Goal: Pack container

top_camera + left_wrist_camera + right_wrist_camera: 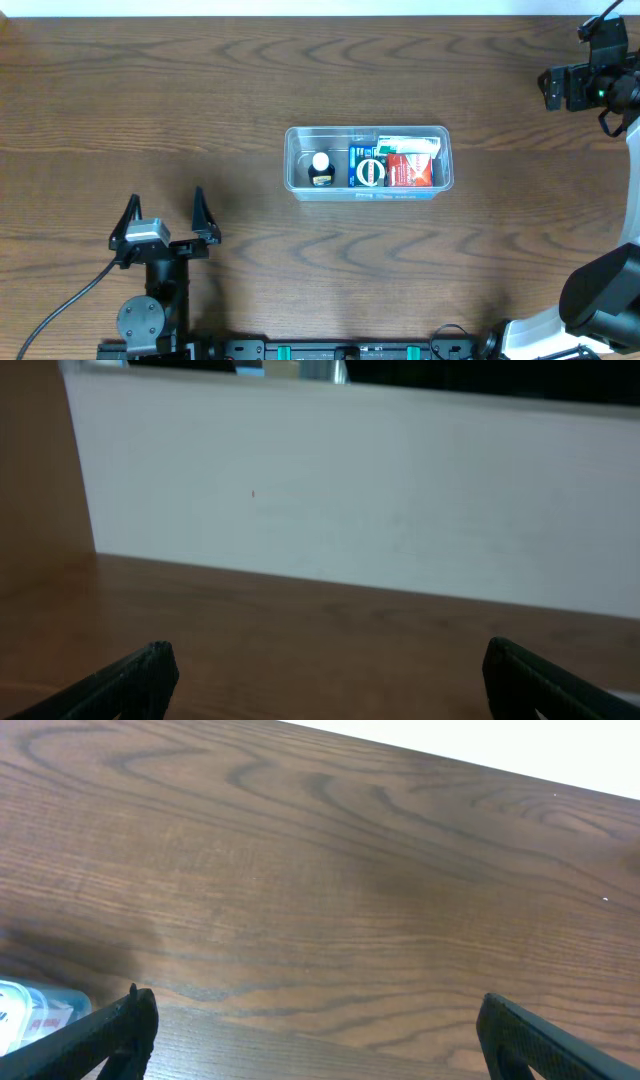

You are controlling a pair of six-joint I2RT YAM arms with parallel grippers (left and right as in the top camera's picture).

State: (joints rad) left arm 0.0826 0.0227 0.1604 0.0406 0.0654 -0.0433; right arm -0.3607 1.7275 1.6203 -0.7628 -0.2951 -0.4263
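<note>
1. the container (pixel 292 162), clear, shallow and round-cornered, is seen at the middle of the table (pixel 200 80).
2. a white-capped bottle (pixel 320 166), a blue packet (pixel 366 172) and a red packet (pixel 410 171) are held in it.
3. labels cannot be read.
4. the left gripper (pixel 165 195) and right gripper (pixel 315 1002) are spread wide, with nothing grasped.
</note>
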